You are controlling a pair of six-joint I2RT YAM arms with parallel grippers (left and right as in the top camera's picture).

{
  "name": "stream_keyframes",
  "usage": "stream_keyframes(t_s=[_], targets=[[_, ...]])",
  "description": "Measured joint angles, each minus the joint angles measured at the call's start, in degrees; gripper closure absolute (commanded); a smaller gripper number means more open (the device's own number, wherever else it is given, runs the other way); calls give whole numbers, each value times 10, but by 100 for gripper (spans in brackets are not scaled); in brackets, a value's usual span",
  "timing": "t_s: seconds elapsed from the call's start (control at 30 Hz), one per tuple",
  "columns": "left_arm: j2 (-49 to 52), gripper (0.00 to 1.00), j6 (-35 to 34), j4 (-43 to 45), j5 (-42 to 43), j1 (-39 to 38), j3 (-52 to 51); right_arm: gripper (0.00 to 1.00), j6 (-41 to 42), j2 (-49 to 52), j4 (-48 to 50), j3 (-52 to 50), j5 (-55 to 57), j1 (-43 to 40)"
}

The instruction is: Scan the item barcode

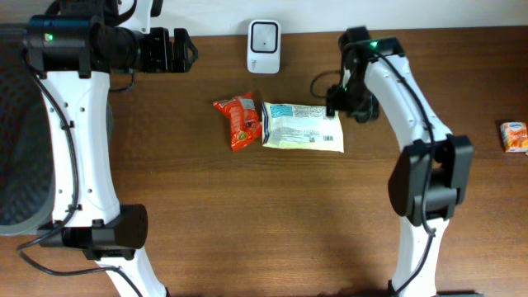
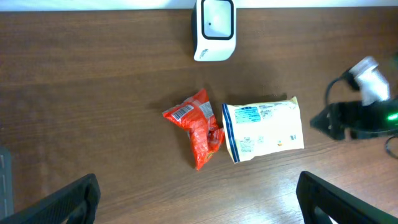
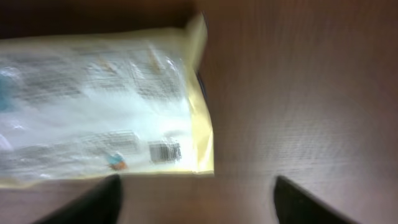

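A pale yellow and white packet (image 1: 302,126) lies flat at the table's middle, with a red snack packet (image 1: 239,121) touching its left end. In the right wrist view the pale packet (image 3: 93,106) fills the upper left, its printed barcode (image 3: 165,151) facing up near the corner. My right gripper (image 1: 334,103) hovers at the packet's right end, open, and only bare wood lies between its fingers (image 3: 93,202). A white scanner (image 1: 263,35) stands at the back edge. My left gripper (image 1: 186,51) is open at the back left, away from both packets (image 2: 264,129).
A small orange packet (image 1: 515,136) lies near the table's right edge. A grey bin sits at the left side. The white wall runs along the table's far edge behind the scanner (image 2: 214,28).
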Motion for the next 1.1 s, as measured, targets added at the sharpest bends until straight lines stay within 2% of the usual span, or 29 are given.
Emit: stream_keyframes(t_s=[0.1,0.23,0.33,0.53,0.77,0.9,0.93,0.97,1.0,1.1], targets=[[0,1,0,0,0,0,0,6,-58,-5,66,6,-15,0],[0,1,0,0,0,0,0,8,-145,18,144,6,-43,0],[0,1,0,0,0,0,0,13,-163,50,155,6,-46,-2],[0,1,0,0,0,0,0,16,-172,94,72,-3,-93,-2],[0,1,0,0,0,0,0,15,-176,94,-99,-3,-166,6],[0,1,0,0,0,0,0,15,-177,78,-110,-3,-193,35],[0,1,0,0,0,0,0,20,-177,69,-99,-1,-189,39],[0,1,0,0,0,0,0,38,-176,56,-66,5,-174,46],[0,1,0,0,0,0,0,49,-177,49,-42,14,-161,48],[0,1,0,0,0,0,0,77,-166,29,113,34,-88,42]])
